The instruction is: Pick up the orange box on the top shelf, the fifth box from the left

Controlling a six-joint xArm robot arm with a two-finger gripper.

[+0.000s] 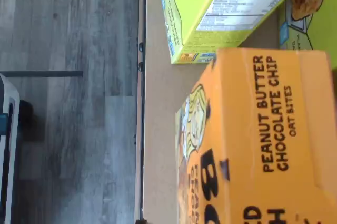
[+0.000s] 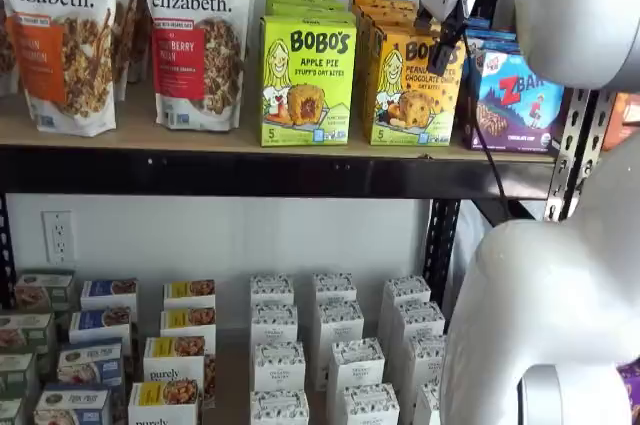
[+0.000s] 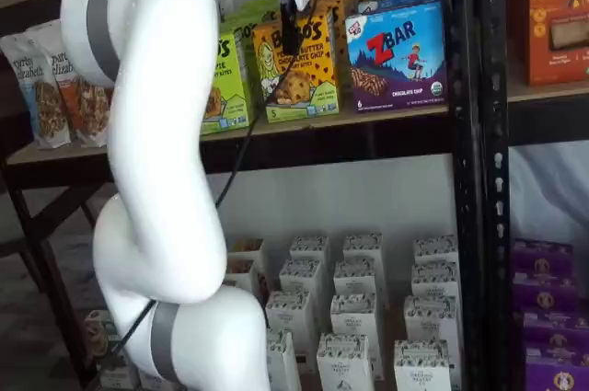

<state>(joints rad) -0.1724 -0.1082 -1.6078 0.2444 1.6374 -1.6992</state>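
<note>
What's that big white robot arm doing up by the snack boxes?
The robot arm is reaching toward the top shelf to take the orange box of peanut butter chocolate chip oat bites. Its gripper hangs in front of the upper part of that box in both shelf views, and it isn't holding anything yet. The box stands upright between a lime-green apple pie box and a blue ZBar box.

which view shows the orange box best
A shelf view shows the orange box best: nearly the whole front face shows, on the top shelf. The other shelf view has the gripper hanging across its front. The wrist view shows mostly its top panel, close up.
</note>
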